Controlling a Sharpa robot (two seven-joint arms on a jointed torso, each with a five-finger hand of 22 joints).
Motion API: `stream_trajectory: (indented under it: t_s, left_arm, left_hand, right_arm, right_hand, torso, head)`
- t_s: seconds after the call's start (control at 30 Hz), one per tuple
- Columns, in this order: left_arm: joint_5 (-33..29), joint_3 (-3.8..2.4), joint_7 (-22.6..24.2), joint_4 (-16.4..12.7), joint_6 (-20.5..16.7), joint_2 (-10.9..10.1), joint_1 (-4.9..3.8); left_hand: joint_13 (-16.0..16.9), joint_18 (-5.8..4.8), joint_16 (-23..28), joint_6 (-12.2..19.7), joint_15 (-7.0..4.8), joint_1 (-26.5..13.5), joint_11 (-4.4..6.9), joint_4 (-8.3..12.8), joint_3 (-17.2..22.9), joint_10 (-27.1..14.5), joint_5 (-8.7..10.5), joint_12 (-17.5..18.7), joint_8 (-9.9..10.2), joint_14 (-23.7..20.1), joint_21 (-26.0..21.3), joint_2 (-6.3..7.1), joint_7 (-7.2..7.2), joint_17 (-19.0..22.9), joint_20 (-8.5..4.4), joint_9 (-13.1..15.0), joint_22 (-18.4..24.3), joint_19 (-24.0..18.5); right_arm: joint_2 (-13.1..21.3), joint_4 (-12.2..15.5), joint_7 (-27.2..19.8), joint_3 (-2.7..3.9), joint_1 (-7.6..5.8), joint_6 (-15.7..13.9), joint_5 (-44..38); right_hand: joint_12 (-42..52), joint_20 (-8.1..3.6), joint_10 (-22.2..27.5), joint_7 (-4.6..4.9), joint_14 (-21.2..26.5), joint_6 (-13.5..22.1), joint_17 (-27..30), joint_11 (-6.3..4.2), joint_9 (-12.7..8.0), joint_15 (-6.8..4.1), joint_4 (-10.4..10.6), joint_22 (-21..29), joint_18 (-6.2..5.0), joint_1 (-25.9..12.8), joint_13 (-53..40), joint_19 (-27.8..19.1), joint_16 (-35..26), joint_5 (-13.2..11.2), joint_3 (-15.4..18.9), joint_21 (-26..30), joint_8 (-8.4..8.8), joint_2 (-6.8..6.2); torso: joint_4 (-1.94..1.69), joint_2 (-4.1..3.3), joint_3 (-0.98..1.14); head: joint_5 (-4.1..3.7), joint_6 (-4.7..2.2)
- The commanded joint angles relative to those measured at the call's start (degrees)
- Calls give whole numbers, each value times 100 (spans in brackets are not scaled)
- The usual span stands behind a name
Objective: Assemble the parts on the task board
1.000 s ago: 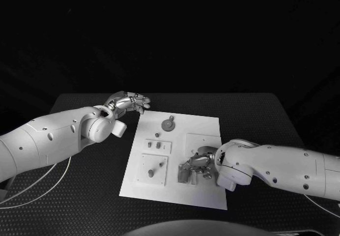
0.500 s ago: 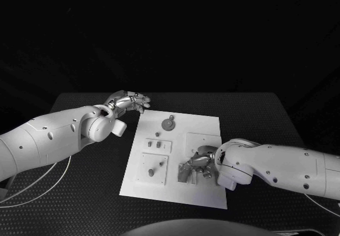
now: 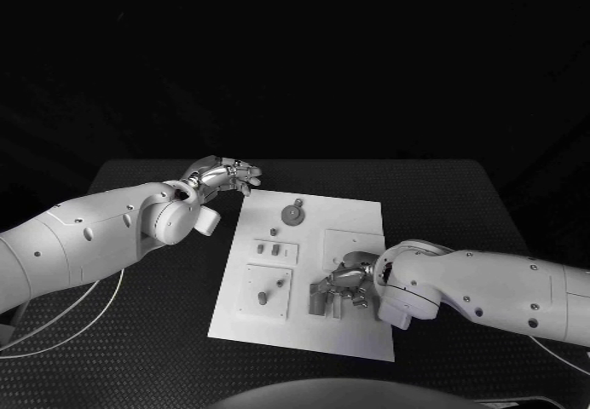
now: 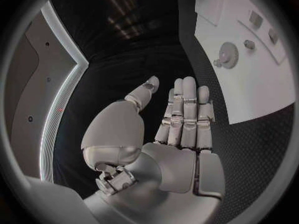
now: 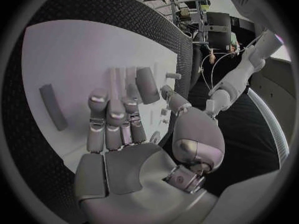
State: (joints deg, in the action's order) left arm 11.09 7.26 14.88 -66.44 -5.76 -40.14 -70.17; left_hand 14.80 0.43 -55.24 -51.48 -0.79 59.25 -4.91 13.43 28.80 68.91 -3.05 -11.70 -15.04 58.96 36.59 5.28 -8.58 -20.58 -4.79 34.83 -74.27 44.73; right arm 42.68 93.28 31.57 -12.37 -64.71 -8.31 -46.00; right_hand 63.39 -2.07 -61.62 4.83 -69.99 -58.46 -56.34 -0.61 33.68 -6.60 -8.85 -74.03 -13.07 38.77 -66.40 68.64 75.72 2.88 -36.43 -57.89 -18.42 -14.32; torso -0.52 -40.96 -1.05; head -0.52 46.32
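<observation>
Task board (image 3: 350,334) is lying in the middle of the black bench (image 3: 147,341), with the right hand (image 3: 341,288) hovering low over its near middle area and hiding the parts beneath it from the head camera. Beyond that hand on the board, a round gear (image 3: 292,216) is sitting near the far edge, two small pegs (image 3: 274,250) are standing in a raised block, and another peg (image 3: 261,298) is standing in the block nearer the robot. Left hand (image 3: 224,179) is hovering just off the board's far left corner, fingers straight and together, holding nothing. The left wrist camera is showing its empty palm (image 4: 181,134) with the gear (image 4: 228,51) on the board beside it. The right wrist camera is showing the right hand (image 5: 121,129) with fingers curled beside a grey part (image 5: 147,85); whether it is gripping that part, I cannot tell. A dark bar (image 5: 54,113) is lying on the board beside the fingers.
</observation>
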Motion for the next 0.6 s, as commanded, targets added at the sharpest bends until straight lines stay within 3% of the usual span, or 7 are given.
stream_trajectory:
  t_s: [0.03,0.33,0.6]
  left_arm:
    - [-32,-4,29,-3,80,6,-6]
    - [-32,-3,30,3,83,10,-5]
    - [-32,-3,28,7,80,6,-5]
  left_hand:
    - [-3,-19,19,0,28,-31,-12,-23,-2,-43,2,-37,35,-24,-21,6,-35,-7,-135,9,-8,-36]
    - [-4,-20,20,0,29,-37,-12,-33,-1,-44,2,-38,36,-24,-24,-1,-36,-9,-134,10,-11,-37]
    - [-4,-20,20,1,29,-40,-12,-38,-1,-45,2,-39,37,-24,-25,-2,-36,-10,-133,10,-12,-38]
  right_arm:
    - [-11,10,-115,-34,54,56,-19]
    - [127,57,-409,-31,54,-81,-192]
    - [348,187,-1183,-28,53,-264,-660]
  right_hand:
    - [-20,0,41,87,33,130,-9,1,-64,6,-1,8,-193,-56,-7,-36,-29,-8,46,-23,102,4]
    - [-15,-19,14,74,17,107,-22,-12,-48,-7,28,20,-193,-4,-10,-21,-28,-8,22,-26,88,135]
    - [-23,-44,7,73,15,123,-34,-14,-37,-16,-80,39,-193,190,-12,-17,-48,-7,20,-22,96,58]
  torso:
    - [3,-2,2]
    - [-6,2,2]
    - [2,0,1]
  head:
    - [7,6]
    - [8,-5]
    - [23,-37]
